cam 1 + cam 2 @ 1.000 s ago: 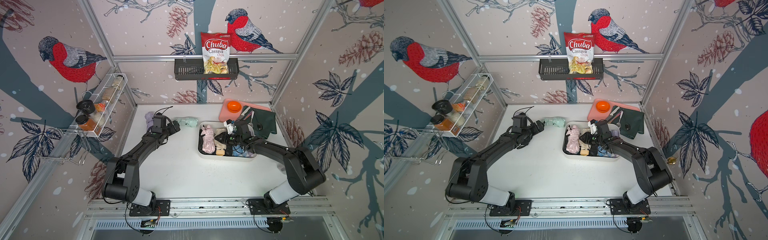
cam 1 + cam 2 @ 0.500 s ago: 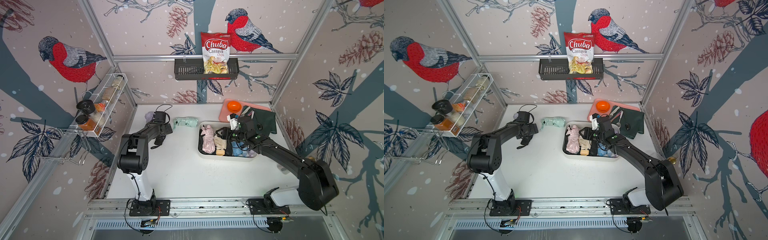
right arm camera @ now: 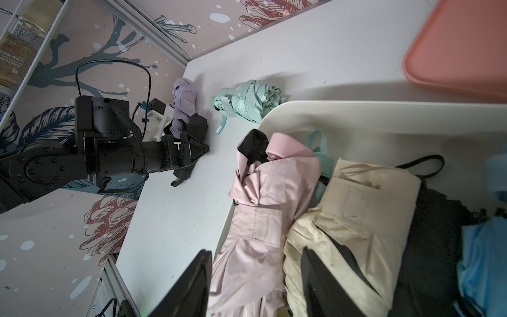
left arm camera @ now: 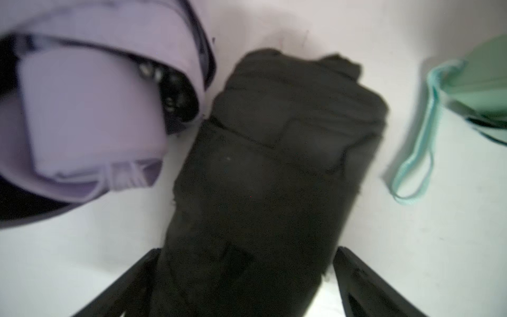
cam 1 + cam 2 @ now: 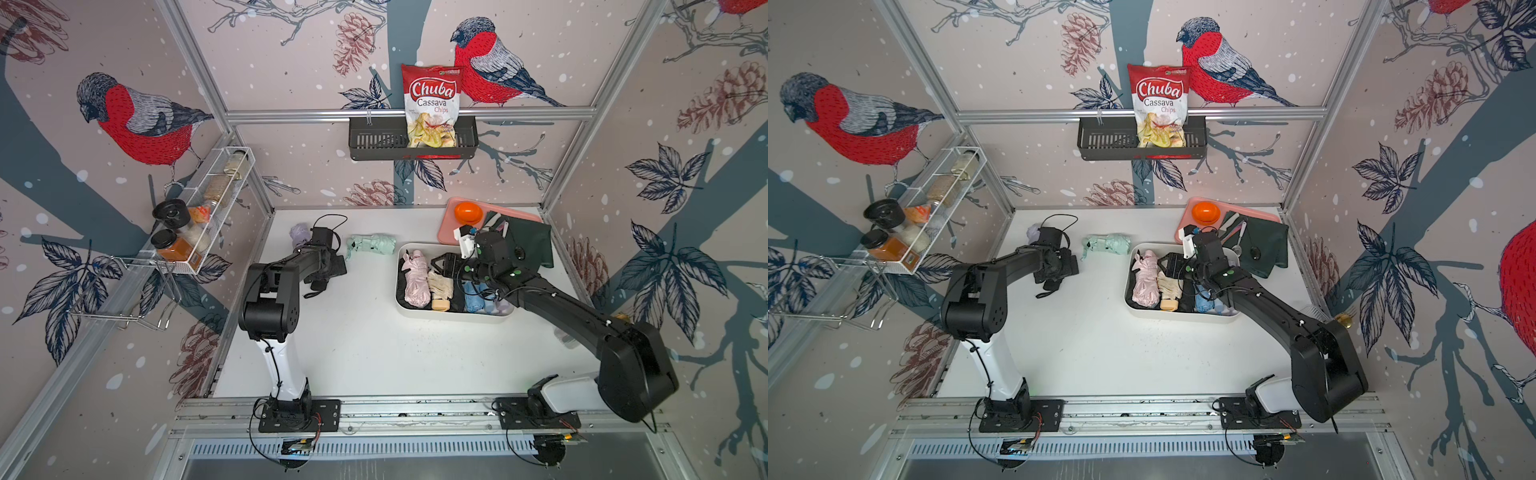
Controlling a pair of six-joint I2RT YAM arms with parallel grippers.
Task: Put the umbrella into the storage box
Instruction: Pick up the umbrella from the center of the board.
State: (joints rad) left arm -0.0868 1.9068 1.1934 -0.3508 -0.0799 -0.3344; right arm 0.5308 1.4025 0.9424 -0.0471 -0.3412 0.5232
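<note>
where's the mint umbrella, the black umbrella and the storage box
mint umbrella [image 5: 371, 246]: in a top view, middle of the folded canopy
black umbrella [image 4: 274, 164]: left wrist view, middle of its sleeve
storage box [image 5: 457, 316]: in a top view, its near wall

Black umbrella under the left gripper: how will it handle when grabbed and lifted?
The black umbrella looks fabric-wrapped and creased, so it will probably squash slightly in the left gripper rather than slip. Its rounded, bundled shape suggests it might roll if pushed sideways.
</note>
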